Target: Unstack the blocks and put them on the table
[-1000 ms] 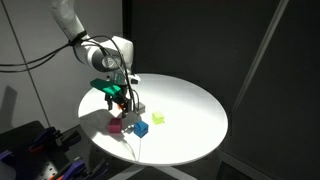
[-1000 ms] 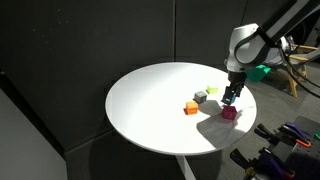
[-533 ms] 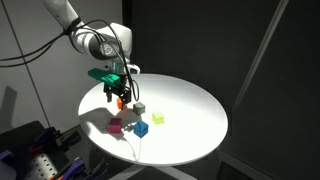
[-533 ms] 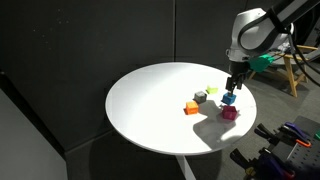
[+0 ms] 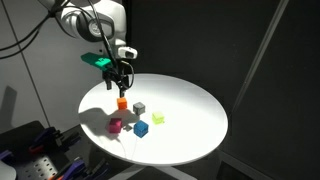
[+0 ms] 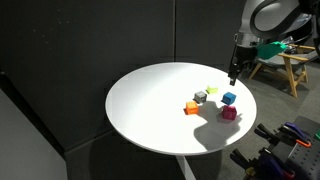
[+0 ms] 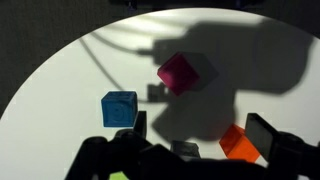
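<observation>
All blocks lie apart on the white table (image 5: 192,105), none stacked. Both exterior views show the magenta block (image 5: 116,126) (image 6: 229,114), blue block (image 5: 141,128) (image 6: 229,98), grey block (image 5: 139,107) (image 6: 201,97) and yellow-green block (image 5: 158,118) (image 6: 212,90). My gripper (image 5: 119,82) (image 6: 235,74) hangs open and empty well above them. In the wrist view the open fingers (image 7: 200,130) frame the table, with the blue block (image 7: 119,108) and magenta block (image 7: 180,72) beyond them. The grey block (image 7: 185,149) is partly hidden by the gripper body.
An orange cube (image 5: 122,102) (image 6: 190,108) (image 7: 238,142) lies beside the grey block, under the gripper. The round table's edge is close to the magenta block. A wooden armchair (image 6: 290,68) stands beyond the table. Dark curtains surround the scene.
The gripper has risen straight up from lower over the blocks to well above the table, open and empty. The blocks have not moved.
</observation>
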{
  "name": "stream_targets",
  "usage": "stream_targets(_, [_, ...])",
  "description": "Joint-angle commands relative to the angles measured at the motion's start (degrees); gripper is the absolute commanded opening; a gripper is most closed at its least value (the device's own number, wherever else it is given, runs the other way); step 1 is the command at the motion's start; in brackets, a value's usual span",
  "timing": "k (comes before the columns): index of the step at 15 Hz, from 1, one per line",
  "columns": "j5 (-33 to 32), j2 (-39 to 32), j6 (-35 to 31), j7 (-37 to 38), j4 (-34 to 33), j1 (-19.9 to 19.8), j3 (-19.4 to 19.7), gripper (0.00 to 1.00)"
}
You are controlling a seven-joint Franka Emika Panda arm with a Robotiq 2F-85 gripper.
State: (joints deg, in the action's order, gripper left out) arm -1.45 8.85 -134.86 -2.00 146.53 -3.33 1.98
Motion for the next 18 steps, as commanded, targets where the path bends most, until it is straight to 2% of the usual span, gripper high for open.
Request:
stream_targets(1, [0.34,7.44,1.50,3.11,3.49,-0.12,0.22,1.00])
stream_targets(6, [0.77,14.10,4.72,4.28,4.64,-0.52,0.59,1.00])
stream_targets(12, [1.12,18.28,16.77,3.01,2.28,-0.30,1.31,1.00])
stream_targets(18, [1.34,21.06,20.74,2.84,1.37,-0.19,1.48,1.00])
